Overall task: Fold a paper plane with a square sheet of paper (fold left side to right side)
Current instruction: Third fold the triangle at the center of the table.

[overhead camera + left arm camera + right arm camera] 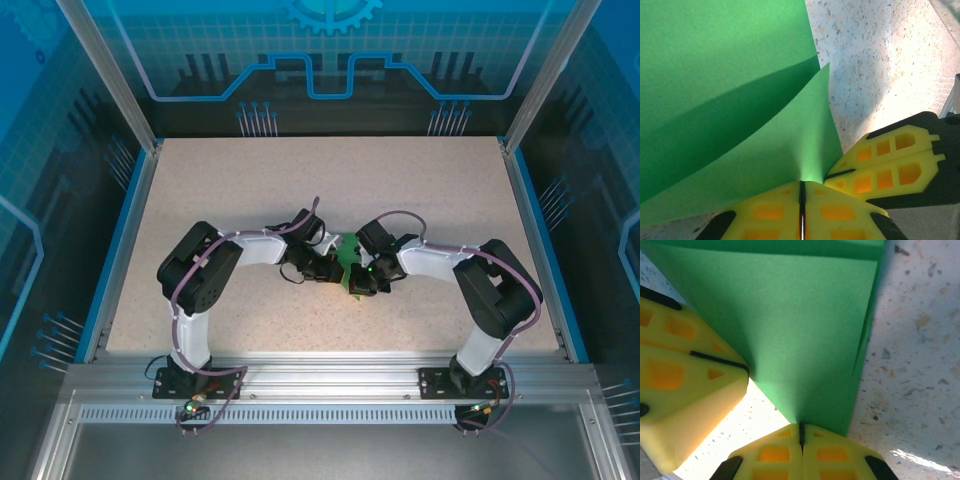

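Observation:
The green sheet of paper [347, 255] is held between both grippers above the middle of the table, creased and in layers. My left gripper [801, 182] is shut on a lower corner of the sheet [740, 90], where a folded flap rises over a darker layer. Right beside it, my right gripper [801, 426] is shut on the same corner of the paper [805, 330], which has a doubled edge on its right. The right gripper's yellow fingers [890, 165] show in the left wrist view. The left gripper's fingers [680, 375] show in the right wrist view. Seen from above, the left gripper [335, 270] and right gripper [358, 282] meet at the paper.
The speckled beige table [330, 180] lies under the paper, with blue rails at its left and right edges and an aluminium frame at the near edge. Both arms bend inward toward the centre.

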Motion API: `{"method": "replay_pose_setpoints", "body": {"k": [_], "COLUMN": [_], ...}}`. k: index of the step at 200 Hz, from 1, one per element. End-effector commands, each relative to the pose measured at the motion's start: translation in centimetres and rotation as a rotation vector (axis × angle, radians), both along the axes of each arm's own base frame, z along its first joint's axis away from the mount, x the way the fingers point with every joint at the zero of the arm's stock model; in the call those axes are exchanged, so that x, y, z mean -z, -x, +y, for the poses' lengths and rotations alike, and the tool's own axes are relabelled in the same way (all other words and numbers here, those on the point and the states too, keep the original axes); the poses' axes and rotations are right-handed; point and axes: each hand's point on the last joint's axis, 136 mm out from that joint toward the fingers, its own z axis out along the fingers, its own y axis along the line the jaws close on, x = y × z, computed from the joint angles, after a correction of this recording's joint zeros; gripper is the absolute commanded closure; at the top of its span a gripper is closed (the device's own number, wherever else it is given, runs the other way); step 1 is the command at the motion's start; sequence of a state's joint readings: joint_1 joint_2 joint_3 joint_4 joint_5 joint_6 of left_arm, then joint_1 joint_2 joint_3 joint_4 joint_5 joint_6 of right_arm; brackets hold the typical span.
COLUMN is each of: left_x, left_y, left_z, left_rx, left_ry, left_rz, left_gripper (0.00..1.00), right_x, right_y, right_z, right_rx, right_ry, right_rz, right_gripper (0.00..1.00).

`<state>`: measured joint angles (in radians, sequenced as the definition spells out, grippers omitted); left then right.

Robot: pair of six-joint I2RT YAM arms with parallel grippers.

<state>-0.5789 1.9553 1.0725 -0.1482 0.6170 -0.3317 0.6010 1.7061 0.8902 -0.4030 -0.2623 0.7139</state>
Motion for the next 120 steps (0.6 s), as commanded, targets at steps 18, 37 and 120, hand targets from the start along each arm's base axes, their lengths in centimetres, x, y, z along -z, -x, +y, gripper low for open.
{"method": "replay_pose_setpoints", "body": {"k": [18, 37, 120], "left_x": [0.9, 1.4, 2.1], "left_y": [-0.9, -1.1, -3.0], "left_z": [0.0, 0.3, 3.4], "left_rx": [0.017, 0.01, -0.046], "left_ry": [-0.039, -0.064, -0.165], "left_rz": [-0.043, -0.053, -0.092], "left_gripper": [0.91, 0.91, 0.93], "right_x": [2.3, 2.4, 2.8], "right_y": [2.6, 2.7, 3.3], "right_z": [-3.1, -3.2, -3.7], "right_rx": [0.001, -0.002, -0.007], "right_ry": [0.136, 0.14, 0.158], "right_rz": [0.103, 0.108, 0.126], "right_gripper": [1.0, 1.0, 1.0]}}
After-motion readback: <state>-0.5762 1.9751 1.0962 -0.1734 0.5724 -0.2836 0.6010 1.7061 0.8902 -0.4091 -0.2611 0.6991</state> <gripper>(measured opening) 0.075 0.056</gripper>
